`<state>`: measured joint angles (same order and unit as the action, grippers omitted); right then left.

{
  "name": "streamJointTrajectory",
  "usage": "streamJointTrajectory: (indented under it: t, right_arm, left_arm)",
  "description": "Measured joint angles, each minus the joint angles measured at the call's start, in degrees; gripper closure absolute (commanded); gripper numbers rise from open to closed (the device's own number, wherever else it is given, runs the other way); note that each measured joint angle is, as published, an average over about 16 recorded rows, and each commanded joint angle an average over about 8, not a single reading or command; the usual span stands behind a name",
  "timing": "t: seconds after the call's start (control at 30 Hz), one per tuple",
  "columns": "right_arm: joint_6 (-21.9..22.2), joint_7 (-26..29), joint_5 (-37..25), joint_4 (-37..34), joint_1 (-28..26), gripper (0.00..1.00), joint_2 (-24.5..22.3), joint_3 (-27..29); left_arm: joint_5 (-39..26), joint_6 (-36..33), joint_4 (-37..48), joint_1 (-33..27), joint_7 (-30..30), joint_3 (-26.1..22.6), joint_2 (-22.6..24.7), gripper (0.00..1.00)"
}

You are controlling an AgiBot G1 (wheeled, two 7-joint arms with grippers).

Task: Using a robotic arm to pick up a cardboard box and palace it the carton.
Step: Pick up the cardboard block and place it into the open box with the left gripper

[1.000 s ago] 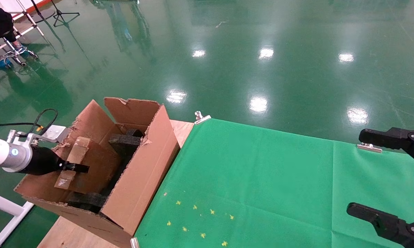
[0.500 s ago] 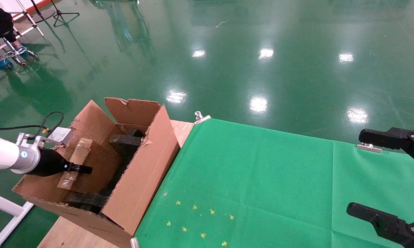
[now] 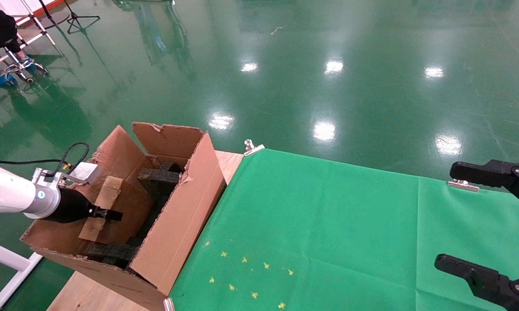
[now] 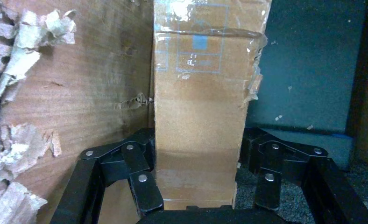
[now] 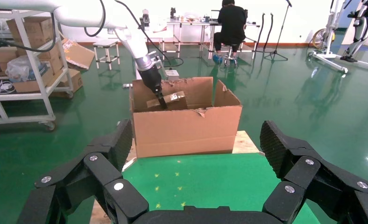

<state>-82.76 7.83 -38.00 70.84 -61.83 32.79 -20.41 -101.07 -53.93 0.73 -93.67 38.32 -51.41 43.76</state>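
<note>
A glossy green floor [image 3: 328,65] spreads behind a wooden table [image 3: 82,296] mostly covered by a green cloth [image 3: 328,233] clipped at its far edge. On the bare wood at the table's left end stands the large brown corrugated carton with tall torn-edged flaps [image 3: 177,224], with black foam pieces [image 3: 158,175] inside it.

The white robotic arm with silver wrist and blue ring light [image 3: 9,196] reaches in over the carton's left flap, and its left gripper [image 3: 108,214] is inside the carton's opening. Its jaws are clamped on the small flat brown cardboard box with glossy clear tape [image 3: 108,201], which stands on edge, tilted, within the carton near the left wall. In the left wrist view the box [image 4: 201,107] runs straight out between the two sets of black jointed fingers [image 4: 140,182], one pressed against each of its long sides, with the left gripper [image 4: 198,186] centred on its near end. The carton's torn inner wall [image 4: 70,93] lies just beside the box, and dark foam [image 4: 308,65] sits on its other side.

The right gripper [image 3: 484,224] hangs over the table's right edge, above the green cloth, jaws spread wide apart and holding nothing; the right wrist view shows its fingers [image 5: 102,158] parted, with the carton [image 5: 187,123] well beyond them.
</note>
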Motion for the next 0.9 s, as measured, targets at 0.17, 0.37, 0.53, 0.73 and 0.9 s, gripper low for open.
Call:
streamJointTrajectory:
  t: [0.17, 0.37, 0.53, 0.73, 0.9]
  right_arm:
    - [0.0, 0.0, 0.0, 0.0, 0.0, 0.00, 0.0, 0.0]
    - [0.0, 0.0, 0.0, 0.0, 0.0, 0.00, 0.0, 0.0]
    - [0.0, 0.0, 0.0, 0.0, 0.0, 0.00, 0.0, 0.0]
    - [0.0, 0.0, 0.0, 0.0, 0.0, 0.00, 0.0, 0.0]
    - [0.0, 0.0, 0.0, 0.0, 0.0, 0.00, 0.0, 0.0]
  left_arm:
    - [-0.1, 0.1, 0.1, 0.0, 0.4, -0.1, 0.2, 0.00]
    - [-0.1, 0.2, 0.1, -0.1, 0.5, -0.1, 0.2, 0.00]
    - [-0.1, 0.1, 0.1, -0.3, 0.5, -0.1, 0.1, 0.00]
    - [-0.1, -0.1, 0.1, -0.8, 0.5, -0.1, -0.2, 0.00]
    - [-0.1, -0.3, -0.1, -1.4, 0.4, -0.1, -0.5, 0.00]
